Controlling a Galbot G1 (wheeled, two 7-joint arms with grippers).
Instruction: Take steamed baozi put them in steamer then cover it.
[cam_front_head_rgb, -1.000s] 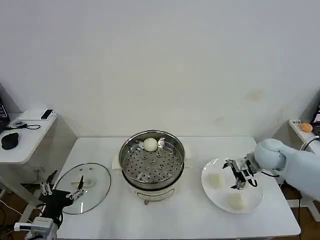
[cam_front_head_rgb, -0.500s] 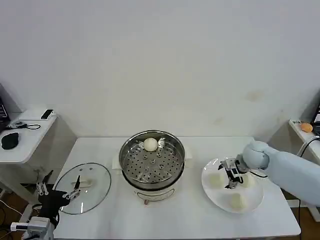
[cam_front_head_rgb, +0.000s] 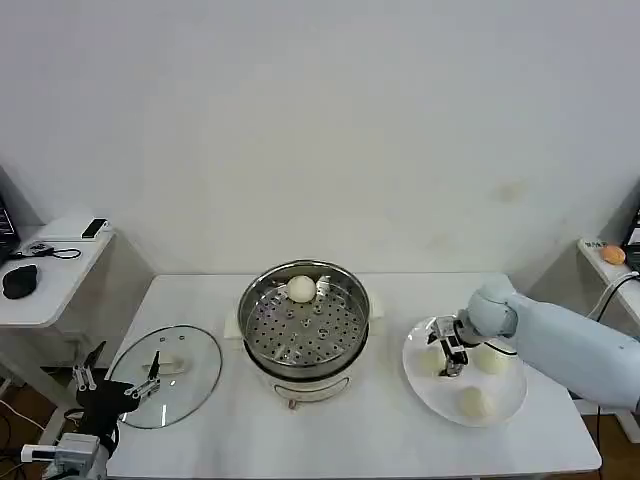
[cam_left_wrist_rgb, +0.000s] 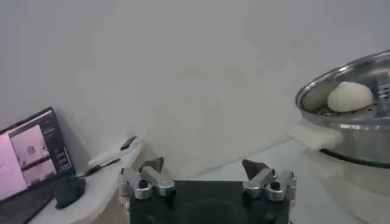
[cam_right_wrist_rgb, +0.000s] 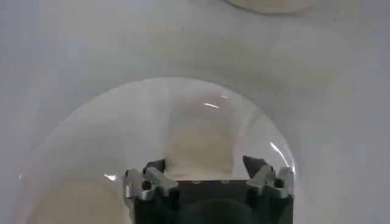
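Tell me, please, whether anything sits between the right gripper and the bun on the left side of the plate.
Nothing visible does. The right gripper hangs open over the plate, next to that steamed baozi, and in the right wrist view the bun lies bare between the jaws. The steamer stands uncovered, one bun inside.

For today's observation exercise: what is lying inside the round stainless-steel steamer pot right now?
One smooth cream-white steamed bun sits on the perforated floor at the far side of the round stainless-steel steamer pot. The rest of the hole-dotted floor is bare. Whatever lies beneath that floor is covered.
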